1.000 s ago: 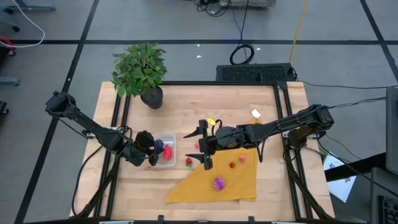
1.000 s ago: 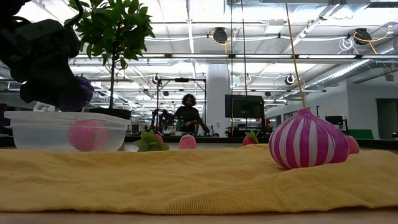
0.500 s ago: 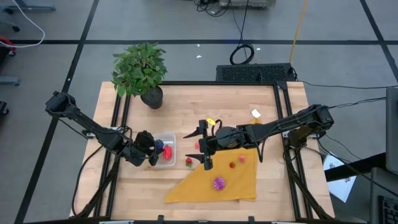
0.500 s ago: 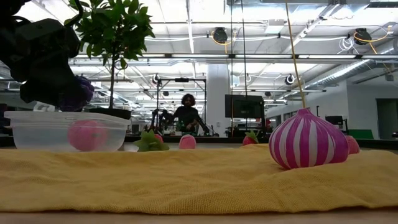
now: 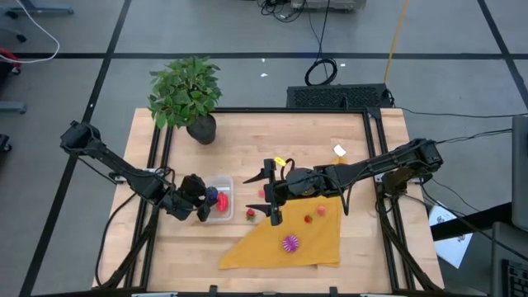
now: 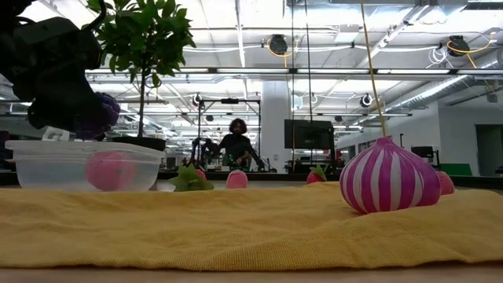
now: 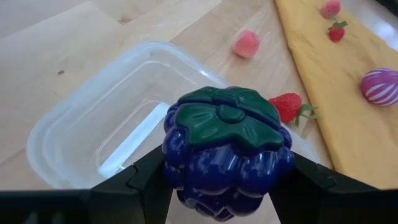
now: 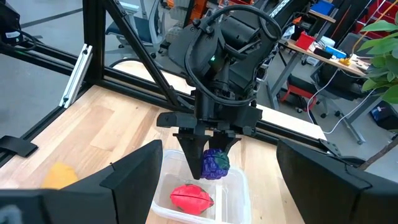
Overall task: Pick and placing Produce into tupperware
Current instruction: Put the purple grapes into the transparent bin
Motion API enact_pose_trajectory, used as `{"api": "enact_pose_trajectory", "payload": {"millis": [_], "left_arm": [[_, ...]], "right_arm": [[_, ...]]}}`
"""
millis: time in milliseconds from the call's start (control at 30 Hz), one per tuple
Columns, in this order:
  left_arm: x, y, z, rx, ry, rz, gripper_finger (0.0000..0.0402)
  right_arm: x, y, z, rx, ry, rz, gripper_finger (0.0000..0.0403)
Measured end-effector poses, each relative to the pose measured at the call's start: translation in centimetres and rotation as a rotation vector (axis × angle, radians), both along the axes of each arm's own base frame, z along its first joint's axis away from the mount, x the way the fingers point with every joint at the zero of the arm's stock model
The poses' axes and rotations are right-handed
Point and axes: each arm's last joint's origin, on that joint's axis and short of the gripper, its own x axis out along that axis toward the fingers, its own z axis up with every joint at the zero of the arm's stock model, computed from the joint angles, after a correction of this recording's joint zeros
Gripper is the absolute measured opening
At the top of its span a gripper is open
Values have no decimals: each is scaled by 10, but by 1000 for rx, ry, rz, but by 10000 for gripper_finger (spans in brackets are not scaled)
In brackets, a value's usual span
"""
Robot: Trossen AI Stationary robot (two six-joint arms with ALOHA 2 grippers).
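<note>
The left gripper (image 7: 221,193) grasps a purple blackberry (image 7: 225,152) between its fingers, just above the clear tupperware (image 7: 93,118), which holds a red fruit (image 8: 191,197). Just beside the tupperware lies a strawberry (image 7: 289,107), and a pink piece (image 7: 247,44) rests on bare wood a little beyond. Near the tupperware, on the yellow cloth (image 5: 313,235), sits a striped magenta ball (image 7: 380,86). Nearer the tupperware, the right gripper (image 5: 272,198) hovers, released with its jaws apart.

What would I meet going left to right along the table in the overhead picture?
Left arm's fingers holding a purple berry → clear box → strawberry → right arm's open fingers → striped pink ball on the yellow cloth.
</note>
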Motion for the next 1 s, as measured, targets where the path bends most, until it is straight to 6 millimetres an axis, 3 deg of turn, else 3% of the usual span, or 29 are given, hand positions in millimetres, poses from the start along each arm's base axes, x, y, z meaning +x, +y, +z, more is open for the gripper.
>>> {"api": "enact_pose_trajectory", "payload": {"millis": [1000], "left_arm": [[-1, 1, -1, 33, 20, -22, 229]], "right_arm": [[0, 0, 0, 4, 0, 0, 309]]}}
